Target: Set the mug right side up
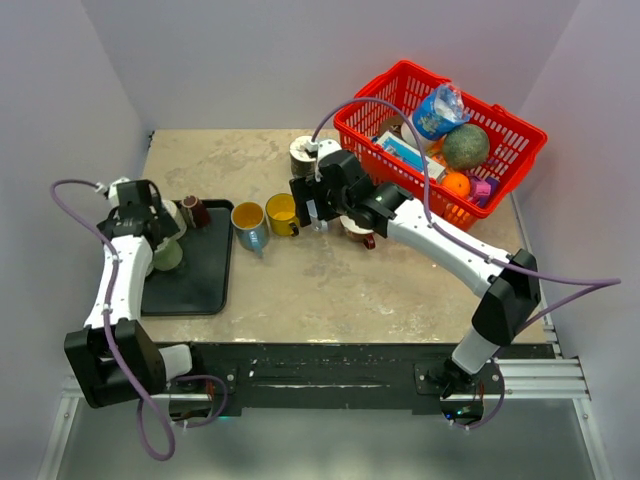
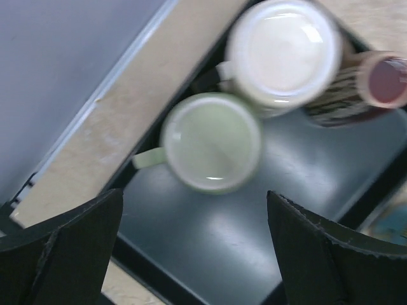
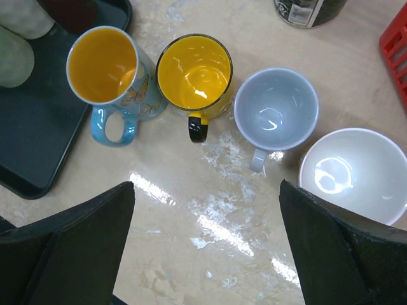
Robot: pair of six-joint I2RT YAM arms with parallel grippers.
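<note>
Pale green mug [image 2: 212, 141] sat by the black tray's [image 2: 210, 254] left edge.
Left gripper [image 2: 194, 197] hung above, jaws spread wide, empty.

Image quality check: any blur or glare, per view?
Left wrist: soft and smeared, rims of the pale green mug and white mug blurred. Right wrist: sharp, but light glare streaks the tabletop and glints inside the yellow mug. Top external: sharp, evenly lit.

Mug [image 2: 211, 141] on tray [image 2: 254, 222], left; basket [image 1: 515, 150] back right.
</note>
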